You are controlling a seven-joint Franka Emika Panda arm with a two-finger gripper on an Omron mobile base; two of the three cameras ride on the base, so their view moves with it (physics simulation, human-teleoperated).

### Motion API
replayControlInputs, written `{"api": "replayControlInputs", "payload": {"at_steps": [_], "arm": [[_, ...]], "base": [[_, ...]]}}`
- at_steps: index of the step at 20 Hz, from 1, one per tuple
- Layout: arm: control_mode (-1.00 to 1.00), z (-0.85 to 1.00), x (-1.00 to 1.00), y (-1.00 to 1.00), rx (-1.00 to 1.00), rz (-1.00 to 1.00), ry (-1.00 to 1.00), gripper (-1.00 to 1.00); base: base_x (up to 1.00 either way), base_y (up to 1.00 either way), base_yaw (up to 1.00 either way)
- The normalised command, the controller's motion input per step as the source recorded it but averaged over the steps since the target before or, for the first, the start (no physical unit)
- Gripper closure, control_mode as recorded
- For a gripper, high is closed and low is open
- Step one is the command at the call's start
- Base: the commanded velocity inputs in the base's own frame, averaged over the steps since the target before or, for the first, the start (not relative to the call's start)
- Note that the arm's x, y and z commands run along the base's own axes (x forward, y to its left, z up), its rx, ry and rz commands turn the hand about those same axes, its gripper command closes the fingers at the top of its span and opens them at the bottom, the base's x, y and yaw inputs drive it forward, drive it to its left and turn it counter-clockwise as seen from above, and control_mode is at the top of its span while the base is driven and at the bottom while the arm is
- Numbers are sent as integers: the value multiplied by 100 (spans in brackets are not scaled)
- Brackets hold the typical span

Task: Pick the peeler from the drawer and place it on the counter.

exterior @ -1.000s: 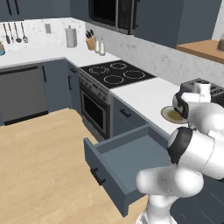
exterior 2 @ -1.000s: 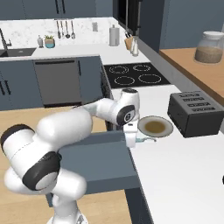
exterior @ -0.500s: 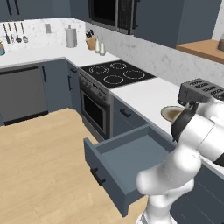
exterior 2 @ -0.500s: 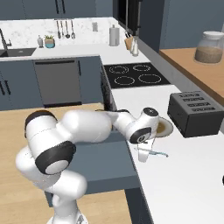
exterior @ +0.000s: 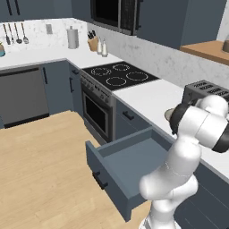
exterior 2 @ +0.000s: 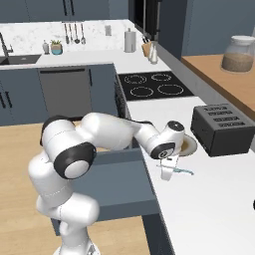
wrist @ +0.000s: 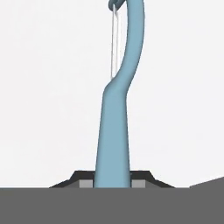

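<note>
Holding the peeler (exterior 2: 180,171) over the white counter (exterior 2: 209,199), my gripper (exterior 2: 168,170) is clamped on its light-blue handle, the curved head jutting out sideways just above the worktop, near a plate (exterior 2: 189,147) and the black toaster (exterior 2: 222,128). From the hand camera I see the peeler (wrist: 116,127) rising straight up from between the gripper's dark tips (wrist: 113,180), white counter behind it. The slate-blue drawer (exterior: 127,172) stands pulled out beside my base, and I see nothing lying in the part of its box that shows. On the wooden shelf (exterior 2: 224,84) a lidded glass jar (exterior 2: 239,54) holds something brown.
</note>
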Motion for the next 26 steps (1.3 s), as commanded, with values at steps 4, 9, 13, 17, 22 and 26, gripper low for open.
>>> {"api": "replayControlInputs", "payload": {"at_steps": [4,9,13,17,22,26], "arm": [[-100,-20,26,-37,0,0,-1,100],[-100,-30,26,-41,1,0,-4,100],[-100,-22,20,-46,0,0,-5,100],[-100,-27,31,-28,0,0,-2,100],[-100,2,0,0,-1,0,0,-100],[-100,50,-12,19,-8,0,0,-100]], "base": [[0,0,0],[0,0,0],[0,0,0],[0,0,0],[0,0,0],[0,0,0]]}}
